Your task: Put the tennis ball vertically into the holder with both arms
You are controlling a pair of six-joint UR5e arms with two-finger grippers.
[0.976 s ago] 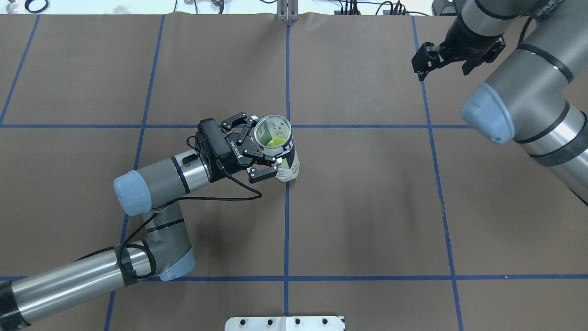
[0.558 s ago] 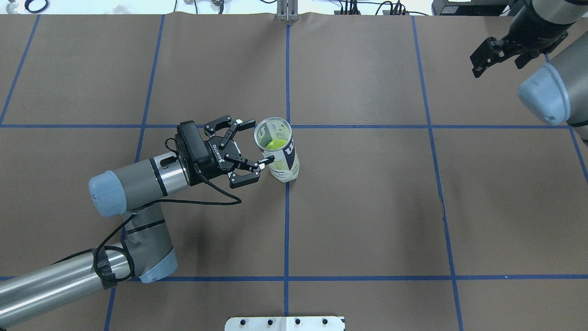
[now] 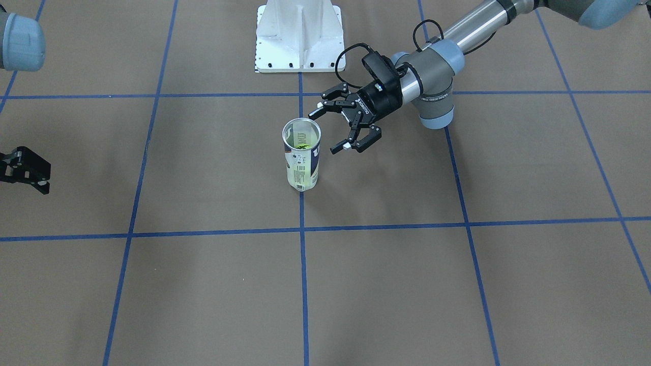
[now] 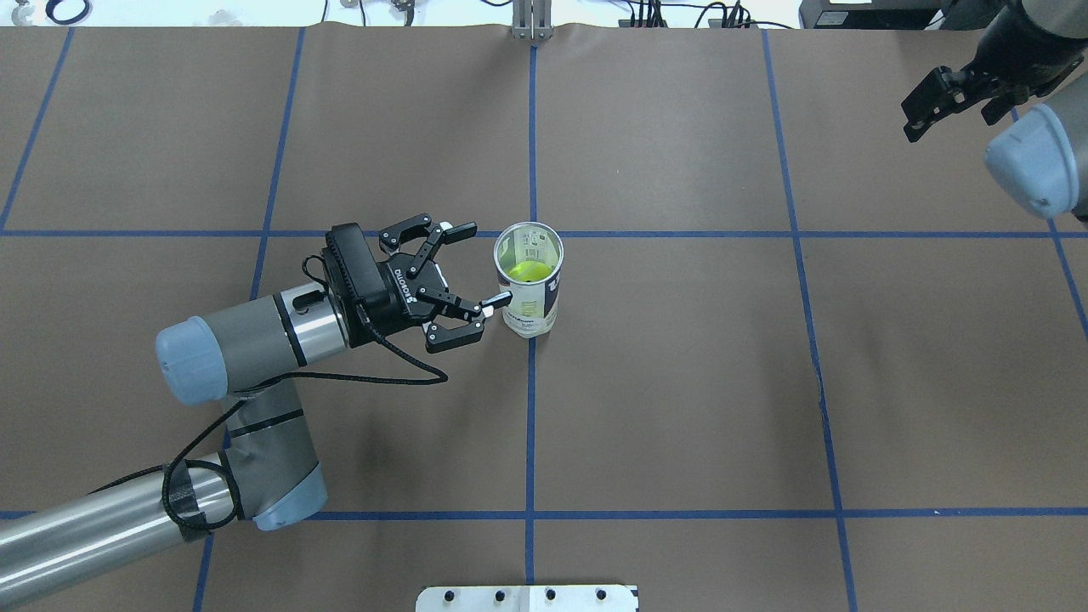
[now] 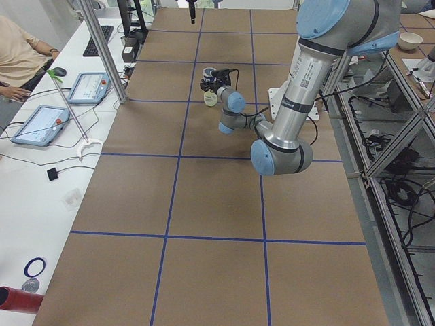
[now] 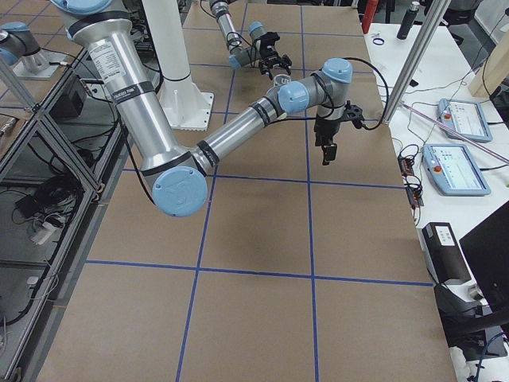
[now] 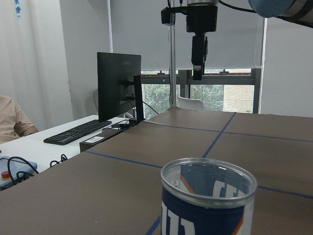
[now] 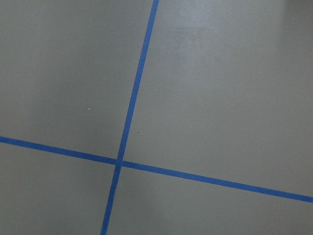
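Observation:
The holder (image 4: pixel 530 297), a clear can with a silver rim and a navy and white label, stands upright at the table's middle; it also shows in the front view (image 3: pixel 301 165) and close up in the left wrist view (image 7: pixel 208 205). The tennis ball (image 4: pixel 527 271) lies inside it, seen through the open top and in the front view (image 3: pixel 303 146). My left gripper (image 4: pixel 480 285) is open just left of the can, one fingertip (image 4: pixel 503 297) at or near its wall. My right gripper (image 4: pixel 943 106) is open and empty, high at the far right, and also shows in the front view (image 3: pixel 23 170).
The white metal pedestal (image 3: pixel 300 35) stands at the robot's side of the table. Blue tape lines (image 8: pixel 129 112) grid the brown table. An operators' desk with tablets (image 5: pixel 41 122) and a seated person (image 5: pixel 20 54) runs along the far side.
My left gripper has drawn back a little to the left. The can's top has swung right to upright. My right arm has moved away to the far right.

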